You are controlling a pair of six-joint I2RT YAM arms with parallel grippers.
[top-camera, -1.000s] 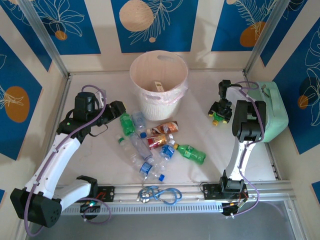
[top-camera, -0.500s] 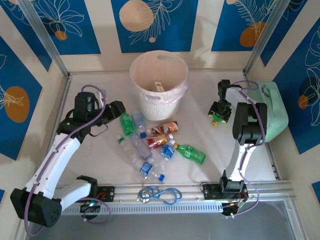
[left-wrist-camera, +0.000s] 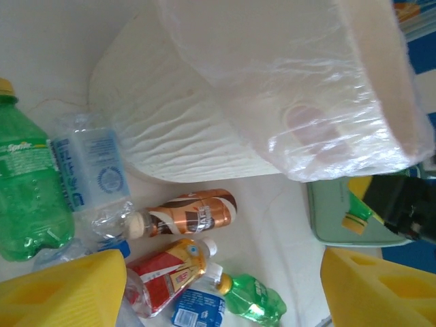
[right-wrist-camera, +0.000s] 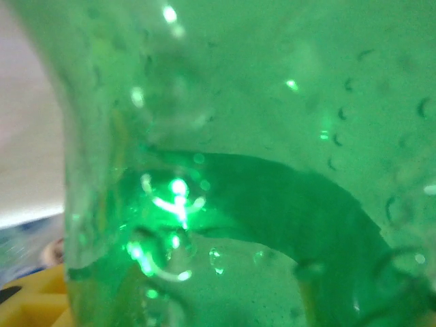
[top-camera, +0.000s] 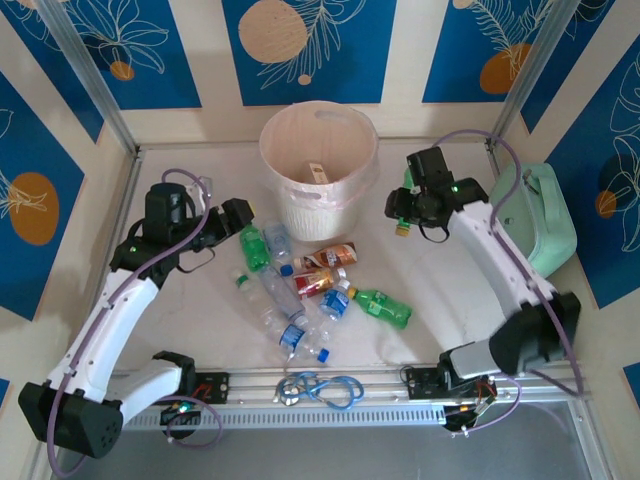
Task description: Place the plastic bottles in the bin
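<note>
The white ribbed bin (top-camera: 318, 150) stands at the back centre, lined with a thin bag. Several plastic bottles (top-camera: 300, 290) lie in a heap in front of it: clear ones with blue labels, green ones, a red-labelled and a brown-labelled one. My right gripper (top-camera: 403, 207) hovers just right of the bin, shut on a green bottle (top-camera: 402, 227) with a yellow cap; that bottle (right-wrist-camera: 259, 136) is pressed close against the right wrist camera. My left gripper (top-camera: 236, 214) is open beside the heap's left edge. Below and beyond its yellow fingers (left-wrist-camera: 61, 289) lie the brown bottle (left-wrist-camera: 191, 212) and a red-labelled bottle (left-wrist-camera: 163, 276).
A mint-green case (top-camera: 545, 225) rests against the right wall. A blue carabiner-like loop (top-camera: 320, 388) lies on the front rail. Metal posts and patterned walls close in the table at the back and sides. The bin's wall (left-wrist-camera: 272, 88) looms right above the left gripper.
My right arm has swung left from beside the mint-green case toward the bin, carrying the green bottle. The left arm has hardly moved.
</note>
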